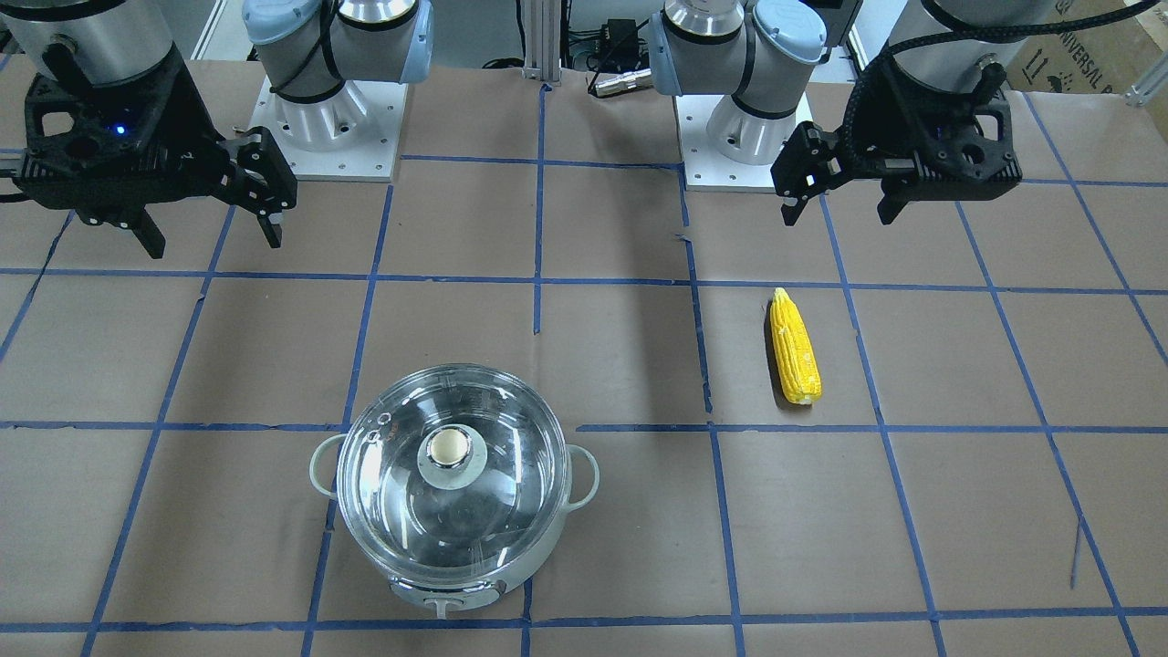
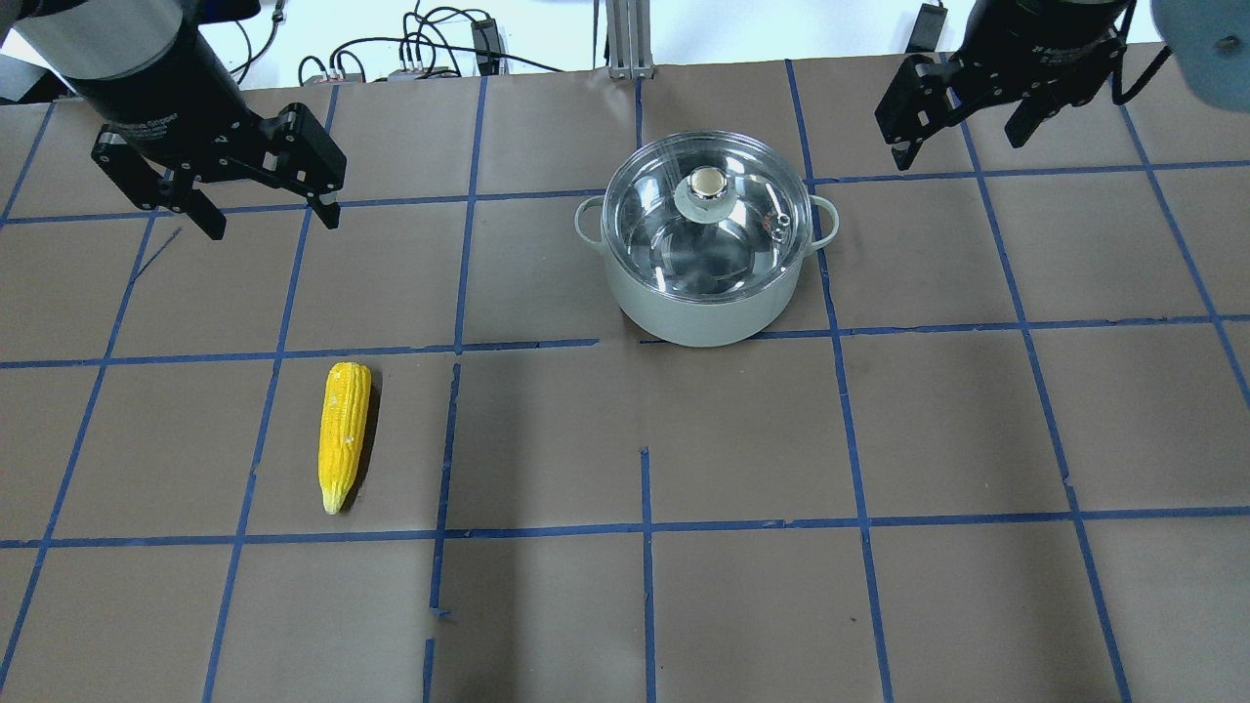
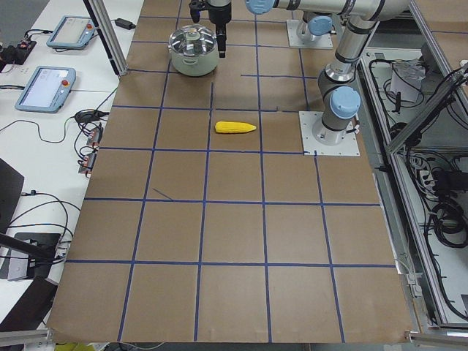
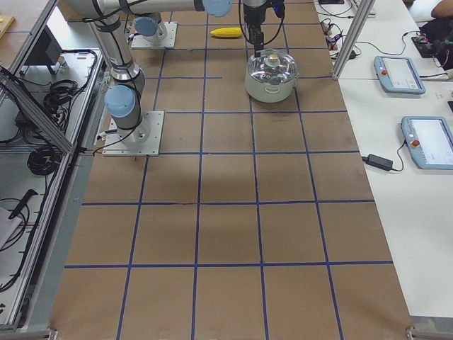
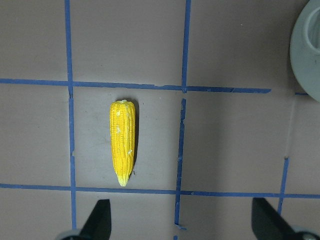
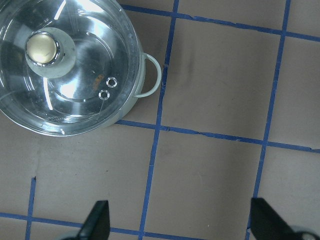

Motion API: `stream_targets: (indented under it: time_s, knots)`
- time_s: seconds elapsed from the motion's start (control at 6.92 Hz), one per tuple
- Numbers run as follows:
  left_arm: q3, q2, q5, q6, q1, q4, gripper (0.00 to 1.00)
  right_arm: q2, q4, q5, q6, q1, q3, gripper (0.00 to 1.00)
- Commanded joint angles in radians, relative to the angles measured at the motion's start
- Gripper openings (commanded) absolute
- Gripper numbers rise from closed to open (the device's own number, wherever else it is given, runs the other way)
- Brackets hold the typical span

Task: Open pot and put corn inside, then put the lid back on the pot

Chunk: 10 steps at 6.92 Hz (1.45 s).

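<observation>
Hovering high, left gripper point(image 2: 273, 225) and right gripper point(image 2: 962, 148) splay fingers point(image 2: 211, 221) downward.

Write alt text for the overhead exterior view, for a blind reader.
A pot with its glass lid on stands far centre on the table; a yellow corn lies nearer, at left. The left claw and right claw hover open, empty.

This is a robotics lab — two industrial arms point(image 3: 342, 110) are bolted to white base plates point(image 3: 330, 139) on a table point(image 3: 234, 292) papered brown and gridded with blue tape point(image 2: 645, 527). Teach pendants point(image 4: 398, 74) lie on white side benches point(image 4: 396, 184) — loose cables point(image 3: 442, 212) hang beside aluminium framing point(image 4: 352, 37).
</observation>
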Motion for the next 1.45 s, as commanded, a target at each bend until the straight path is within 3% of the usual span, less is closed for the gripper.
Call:
stream_targets:
  time_s: [0.0, 0.72, 1.01, 1.3]
  knots:
    - [-0.002, -0.001, -0.001, 0.0, 0.0, 0.002, 1.0, 0.0, 0.0, 0.0, -0.002, 0.0, -0.001, 0.99]
    - [-0.015, 0.007, -0.001, 0.001, 0.0, 0.005, 1.0, 0.017, -0.02, 0.013, 0.044, 0.024, 0.008, 0.96]
    - [-0.015, 0.01, -0.001, 0.002, 0.0, 0.005, 1.0, 0.119, -0.24, -0.005, 0.188, 0.147, 0.022, 0.96]
    - [-0.017, 0.016, -0.002, 0.002, 0.0, 0.003, 1.0, 0.221, -0.38, -0.017, 0.256, 0.236, 0.02, 0.99]
